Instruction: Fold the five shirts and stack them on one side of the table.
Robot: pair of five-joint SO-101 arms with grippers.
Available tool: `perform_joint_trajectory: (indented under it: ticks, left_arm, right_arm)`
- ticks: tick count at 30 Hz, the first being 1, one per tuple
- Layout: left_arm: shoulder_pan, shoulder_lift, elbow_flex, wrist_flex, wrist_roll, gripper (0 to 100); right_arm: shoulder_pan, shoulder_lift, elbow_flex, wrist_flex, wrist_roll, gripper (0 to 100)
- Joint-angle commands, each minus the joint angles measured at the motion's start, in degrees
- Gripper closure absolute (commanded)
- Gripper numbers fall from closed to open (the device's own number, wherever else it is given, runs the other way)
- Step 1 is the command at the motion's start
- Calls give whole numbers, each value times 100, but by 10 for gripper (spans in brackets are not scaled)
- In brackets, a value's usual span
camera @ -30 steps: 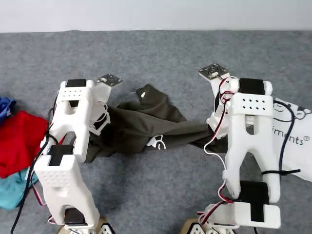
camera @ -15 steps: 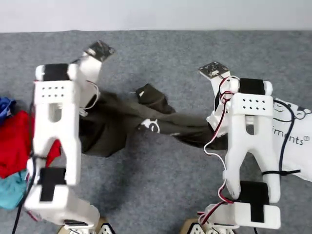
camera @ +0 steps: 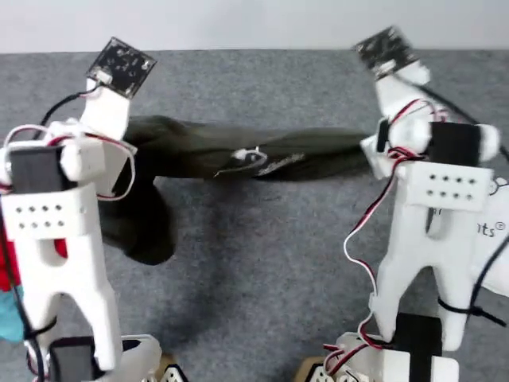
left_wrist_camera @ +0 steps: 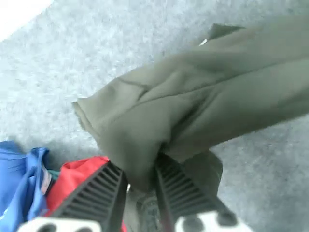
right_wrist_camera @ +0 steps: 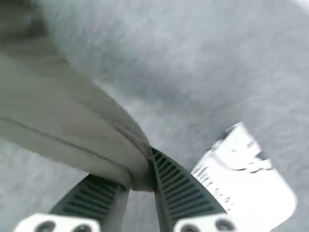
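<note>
Across the far part of the table (camera: 262,270), we see a dark olive shirt (camera: 238,151) drawn out into a long, twisted band between the two arms. It runs nearly parallel to the far edge, and a looser fold of it hangs down beside the left arm (camera: 56,231).

Our left gripper (left_wrist_camera: 139,180) has its ribbed jaws set narrow and pinched onto a bunched end of the shirt. The cloth wells up between the fingers (left_wrist_camera: 108,191) and spreads away from them in soft creases. Our right gripper (right_wrist_camera: 140,176) does the same at the other end. Its jaws are close together on a gathered edge of the fabric, which stretches off taut from the pinch. In the high view the right arm (camera: 433,215) stands toward the right edge of the table, with the shirt's end tucked in beside its wrist.

Near the left edge we find a red shirt (left_wrist_camera: 72,181) lying crumpled, with a blue shirt (left_wrist_camera: 24,169) just beside it. A strip of teal cloth (camera: 8,318) shows near the front left corner, below the red. At the right edge a white shirt (right_wrist_camera: 246,164) with dark print lies flat on the grey surface, partly under the right arm in the high view.
</note>
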Motion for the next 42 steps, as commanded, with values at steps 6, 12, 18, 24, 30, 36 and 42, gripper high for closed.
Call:
perform_joint_trajectory:
  ticks: [6,12,18,24,30,36,42]
  left_arm:
    - [-580,-563,1420,158,-932,836]
    - [-237,-668,1815,158,-993,834]
    - [1073,-527,2281,132,-949,834]
    - [2303,343,2299,-343,-457,833]
    - [2989,1521,2079,-1029,-334,820]
    - [3490,2488,1455,-1125,-264,796]
    - [3640,3279,1182,-1433,-264,794]
  right_arm:
    - [13,-189,-914,-312,53,990]
    - [-154,347,-835,-75,35,990]
    - [-136,699,-835,-48,44,990]
    - [-119,866,-835,435,44,990]
    - [127,866,-835,541,44,990]
    - [365,866,-835,549,44,990]
    - [338,866,-835,708,53,990]
